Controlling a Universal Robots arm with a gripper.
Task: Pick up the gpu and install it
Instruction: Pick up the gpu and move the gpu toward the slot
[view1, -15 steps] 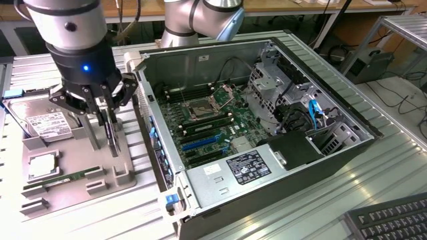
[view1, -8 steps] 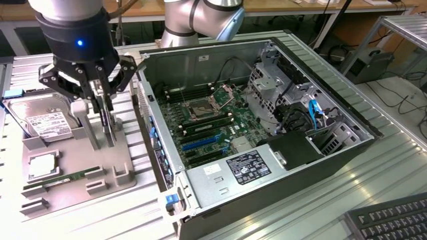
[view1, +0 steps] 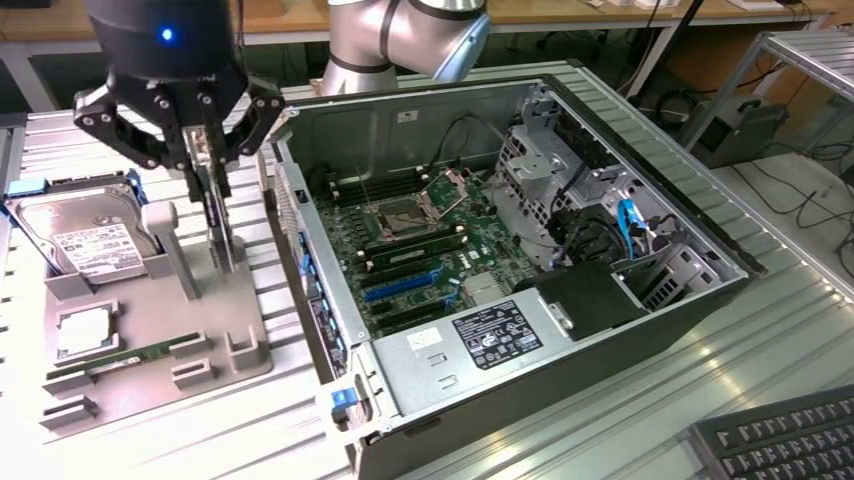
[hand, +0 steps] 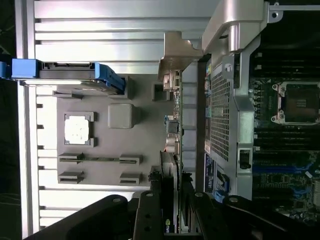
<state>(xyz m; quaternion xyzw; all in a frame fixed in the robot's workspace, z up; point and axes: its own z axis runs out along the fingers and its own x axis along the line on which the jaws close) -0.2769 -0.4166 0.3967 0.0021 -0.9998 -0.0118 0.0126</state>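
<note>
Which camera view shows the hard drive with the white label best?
The exterior view: the hard drive turns its white-labelled face toward that camera. The wrist view sees it edge-on, with its blue rails, and no label.

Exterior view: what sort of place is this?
Probably a robotics lab bench for PC assembly: an open PC case, a parts tray beside it, and a pincer gripping a gpu.
</note>
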